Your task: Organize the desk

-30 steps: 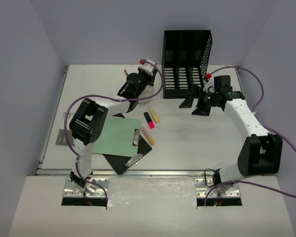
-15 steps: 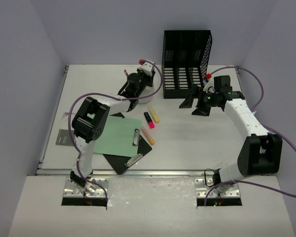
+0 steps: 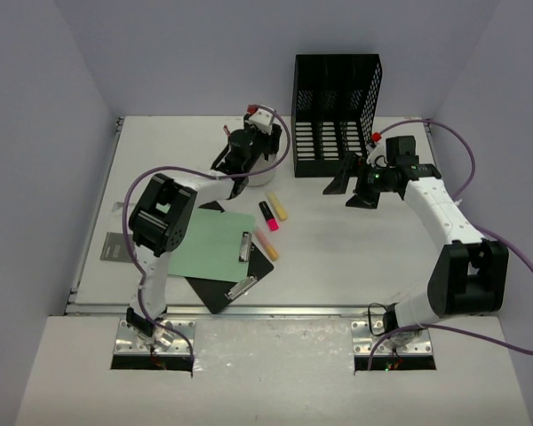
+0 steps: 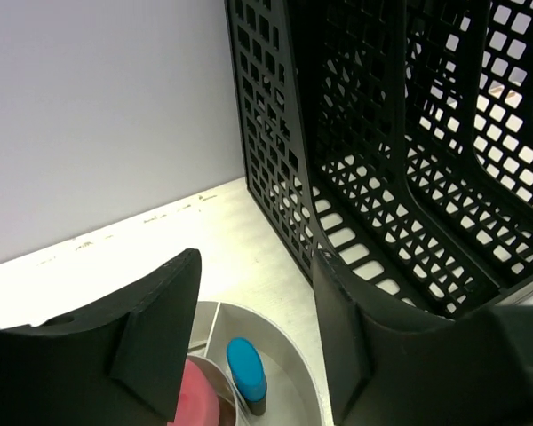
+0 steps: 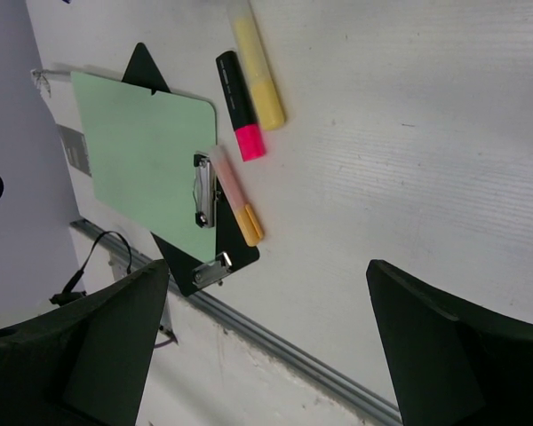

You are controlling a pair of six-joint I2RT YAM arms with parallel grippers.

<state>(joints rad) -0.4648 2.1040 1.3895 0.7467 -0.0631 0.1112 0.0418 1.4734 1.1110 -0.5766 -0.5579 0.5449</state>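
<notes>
**Overhead and at the wrists: two arms above a white desk**

*Left wrist view.* The left gripper (image 4: pixel 256 259) hangs with its two black fingers partly apart and nothing between them. Below the gap sits a small round white cup (image 4: pixel 295 377) with inner dividers. It holds a pink-topped item (image 4: pixel 201 401) and a blue-capped item (image 4: pixel 246 366) side by side. The cup rests on the large matte white rectangular desk (image 4: pixel 151 244), near a tall black mesh file rack (image 4: pixel 382 169) that stands upright to the right. A pale lilac wall (image 4: pixel 98 106) rises behind.

*Right wrist view.* The right gripper (image 5: pixel 268 271) is spread wide and grips nothing. Under it lies bare desk surface. Farther off, a green clipboard (image 5: pixel 142 151) lies across a black clipboard (image 5: pixel 185 266), each with a metal clip. Three highlighters lie just beside them. A yellow highlighter (image 5: pixel 258 71) and a black highlighter with a pink cap (image 5: pixel 238 105) lie close together. A pale highlighter with an orange cap (image 5: pixel 234 202) touches the green board's edge. A silver metal rail (image 5: pixel 275 342) borders the desk.

*Top view.* The desk fills the floor of the enclosure beneath both arms, with its rail along the near edge. The rack stands at the far edge. The left arm reaches to the cup just left of the rack, and the right gripper hovers in front of the rack. Both clipboards lie near the front left, and a small grey card (image 3: pixel 115 248) lies at the left edge.
</notes>
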